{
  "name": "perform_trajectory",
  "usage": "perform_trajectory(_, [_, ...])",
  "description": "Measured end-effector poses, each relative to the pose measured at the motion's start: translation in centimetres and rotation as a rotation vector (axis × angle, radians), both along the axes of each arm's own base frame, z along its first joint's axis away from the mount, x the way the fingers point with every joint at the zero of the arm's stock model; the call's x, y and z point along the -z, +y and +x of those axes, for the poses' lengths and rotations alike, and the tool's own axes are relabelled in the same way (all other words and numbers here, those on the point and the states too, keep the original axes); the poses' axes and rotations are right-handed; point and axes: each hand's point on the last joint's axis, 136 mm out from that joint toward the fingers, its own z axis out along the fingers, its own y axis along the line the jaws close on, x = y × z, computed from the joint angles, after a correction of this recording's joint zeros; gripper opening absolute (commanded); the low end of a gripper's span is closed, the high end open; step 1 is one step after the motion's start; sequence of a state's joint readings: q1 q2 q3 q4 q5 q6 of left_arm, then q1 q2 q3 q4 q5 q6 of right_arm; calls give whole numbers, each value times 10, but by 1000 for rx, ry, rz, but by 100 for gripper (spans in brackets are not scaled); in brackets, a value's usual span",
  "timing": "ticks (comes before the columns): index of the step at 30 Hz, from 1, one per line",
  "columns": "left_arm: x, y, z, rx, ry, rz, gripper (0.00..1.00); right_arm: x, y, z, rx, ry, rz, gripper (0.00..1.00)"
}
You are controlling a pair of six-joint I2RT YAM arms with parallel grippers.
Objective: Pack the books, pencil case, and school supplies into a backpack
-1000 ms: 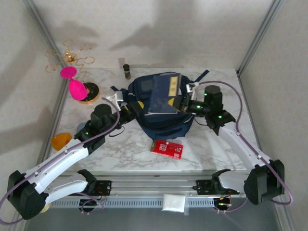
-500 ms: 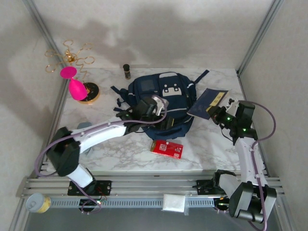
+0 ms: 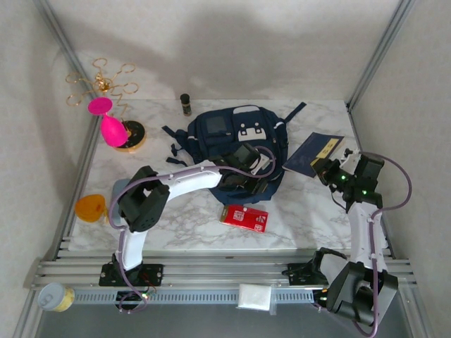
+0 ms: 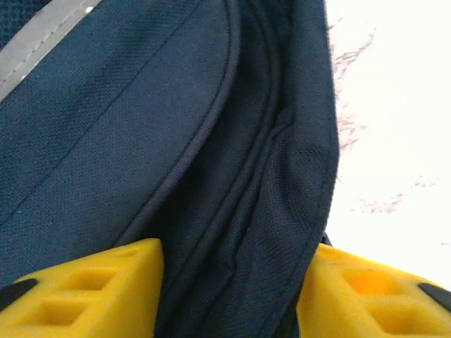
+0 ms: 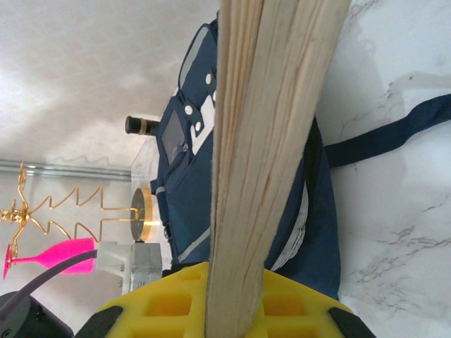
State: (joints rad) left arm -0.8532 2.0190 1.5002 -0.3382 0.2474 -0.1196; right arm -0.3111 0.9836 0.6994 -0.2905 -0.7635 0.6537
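Top view: high, behind arm bases, looking down and forward; backpack point(image 3: 236, 137) centre, well off. Left wrist: hard against backpack's near side, fabric close-up. Right wrist: right of backpack, facing it along books' point(image 5: 271, 141) edge. All three share backpack.

The hand point(image 4: 229, 299) had a fold of the navy backpack point(image 4: 141, 141) wedged between its yellow fingers point(image 4: 91, 289), a grey strip point(image 4: 42, 35) crossing the fabric at upper left and the pale marbled surface point(image 4: 394, 105) showing at right.
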Motion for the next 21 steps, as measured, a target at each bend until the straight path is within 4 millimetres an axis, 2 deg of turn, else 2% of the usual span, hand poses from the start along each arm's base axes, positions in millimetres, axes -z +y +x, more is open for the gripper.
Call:
perform_trajectory(4, [0,1,4,4,-14,22,29,6,1,-3,-15,10,-10,0])
perform_trajectory(9, [-6,1,8,3,-32,24,19,10,4,-8,-42,17,-24,0])
perform_trajectory(13, [-15,1,9,9,-41,24,6,14,6,-13,-55,39,-26,0])
perform_trajectory(15, [-26,2,11,1,-50,19,0,15,7,-16,-56,55,-25,0])
perform_trajectory(17, [-40,4,14,-12,-70,9,0,11,7,-18,-56,57,-30,0])
perform_trajectory(21, [-86,11,29,-68,-166,-25,0,1,15,-24,-71,39,-53,0])
